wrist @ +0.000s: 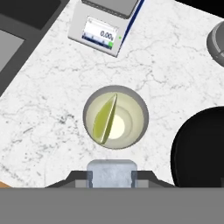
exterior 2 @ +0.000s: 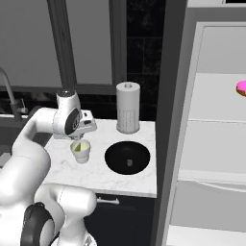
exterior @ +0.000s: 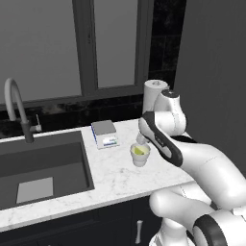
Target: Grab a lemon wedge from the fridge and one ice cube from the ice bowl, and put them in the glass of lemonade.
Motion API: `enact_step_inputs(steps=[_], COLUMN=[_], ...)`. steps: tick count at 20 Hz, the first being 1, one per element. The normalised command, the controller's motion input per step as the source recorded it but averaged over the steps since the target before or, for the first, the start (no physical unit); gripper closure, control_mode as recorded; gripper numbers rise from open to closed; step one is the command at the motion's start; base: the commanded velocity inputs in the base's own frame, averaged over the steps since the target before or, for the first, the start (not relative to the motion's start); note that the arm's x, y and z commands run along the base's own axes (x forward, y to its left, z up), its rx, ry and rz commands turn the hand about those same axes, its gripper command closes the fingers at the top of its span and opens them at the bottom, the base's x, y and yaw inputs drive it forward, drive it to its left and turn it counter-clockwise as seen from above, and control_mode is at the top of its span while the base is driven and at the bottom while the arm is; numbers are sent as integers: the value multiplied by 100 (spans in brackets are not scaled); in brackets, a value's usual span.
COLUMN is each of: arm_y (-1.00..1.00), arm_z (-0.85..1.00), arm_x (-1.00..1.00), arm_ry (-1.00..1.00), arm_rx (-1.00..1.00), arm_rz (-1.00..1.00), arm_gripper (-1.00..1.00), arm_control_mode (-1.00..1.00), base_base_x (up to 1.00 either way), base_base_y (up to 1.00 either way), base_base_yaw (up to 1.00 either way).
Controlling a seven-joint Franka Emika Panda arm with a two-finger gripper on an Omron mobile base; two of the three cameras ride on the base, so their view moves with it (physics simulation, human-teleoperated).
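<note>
- Your arm (exterior: 202, 163) is built of smooth, glossy white rounded shells, thick and tube-like, with no cables or screws that you can make out.
- Dark grey to black bands mark the joints; you see one long dark curved strip along the link near the wrist and a dark ring at the lowest joint.
- A round grey cap tops the upper joint (exterior 2: 67, 94).
- Your claw (wrist: 111, 174) shows two small dark finger tips.

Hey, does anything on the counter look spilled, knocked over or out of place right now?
Nothing looks spilled or tipped. The glass of lemonade stands upright with the lemon wedge already inside, and the gripper holds an ice cube just above it. The fridge stands open.
</note>
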Motion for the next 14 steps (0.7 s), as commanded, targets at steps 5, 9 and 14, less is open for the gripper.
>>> enact_step_inputs(steps=[5, 9, 14], arm_y=[7, 0, 0], arm_z=[0, 0, 0], arm_x=[4, 7, 25], arm_ry=[0, 0, 0], arm_rx=[-1, 0, 0], arm_rz=[0, 0, 0], arm_gripper=[100, 100, 100], arm_control_mode=[-100, -100, -100], base_base_x=[0, 0, 0], base_base_y=[0, 0, 0], base_base_yaw=[0, 0, 0])
